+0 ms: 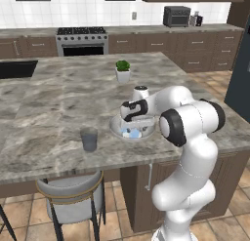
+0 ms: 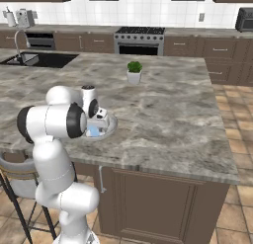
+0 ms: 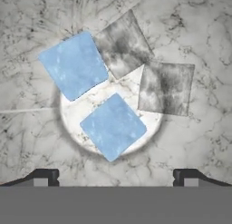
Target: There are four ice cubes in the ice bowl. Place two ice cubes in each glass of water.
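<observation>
My end effector spread wide and empty, hanging over the ice bowl, four ice cubes below, two looking grey, bowl partly hidden by my arm

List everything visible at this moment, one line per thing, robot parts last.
ice cubes: four in the hand view, two pale blue, two grey-looking, lying in the ice bowl.
ice bowl: one, grey metallic, on the island counter under the gripper.
glass of water: one grey tumbler left of the bowl.
potted plant: one, green in a white pot, farther back on the counter.
island counter: one, grey marble.
stool: one, grey seat, below the counter edge.
stove: one, back wall.
microwave: one, back counter.
sink: one, dark.
gripper: open, above the bowl.
</observation>
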Robot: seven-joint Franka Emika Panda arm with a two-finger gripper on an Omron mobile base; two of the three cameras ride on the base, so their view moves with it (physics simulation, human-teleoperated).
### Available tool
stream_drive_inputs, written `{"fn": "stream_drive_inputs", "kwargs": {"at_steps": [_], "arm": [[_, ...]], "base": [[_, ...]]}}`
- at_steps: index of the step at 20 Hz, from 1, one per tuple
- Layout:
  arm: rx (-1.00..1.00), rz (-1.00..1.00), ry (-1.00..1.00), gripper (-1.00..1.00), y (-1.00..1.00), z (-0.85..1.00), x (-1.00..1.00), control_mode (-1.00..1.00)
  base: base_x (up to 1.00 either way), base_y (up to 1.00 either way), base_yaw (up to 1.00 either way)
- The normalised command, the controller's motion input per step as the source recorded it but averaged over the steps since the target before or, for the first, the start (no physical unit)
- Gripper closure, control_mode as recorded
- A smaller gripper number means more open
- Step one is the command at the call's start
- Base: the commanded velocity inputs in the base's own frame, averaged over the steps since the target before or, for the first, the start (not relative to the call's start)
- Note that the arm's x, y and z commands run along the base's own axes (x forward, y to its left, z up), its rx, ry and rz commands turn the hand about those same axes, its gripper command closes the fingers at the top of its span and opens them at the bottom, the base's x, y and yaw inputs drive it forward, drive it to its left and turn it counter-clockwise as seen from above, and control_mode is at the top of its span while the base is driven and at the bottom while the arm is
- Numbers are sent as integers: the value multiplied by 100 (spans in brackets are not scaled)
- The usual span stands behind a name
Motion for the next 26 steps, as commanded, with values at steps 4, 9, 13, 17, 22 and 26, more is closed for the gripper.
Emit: {"fn": "stream_drive_inputs", "kwargs": {"at_steps": [4,9,13,17,22,26], "arm": [[-8,0,-13,-100,0,-8,2,-100],[-7,0,-16,-100,0,-10,3,-100],[0,0,-2,-100,0,-30,0,-100],[0,0,8,-100,0,-29,0,-100],[0,0,7,-100,0,-30,0,-100],[0,0,0,-100,0,-5,20,-100]], "base": [[0,0,0],[0,0,0],[0,0,0],[0,0,0],[0,0,0],[0,0,0]]}}
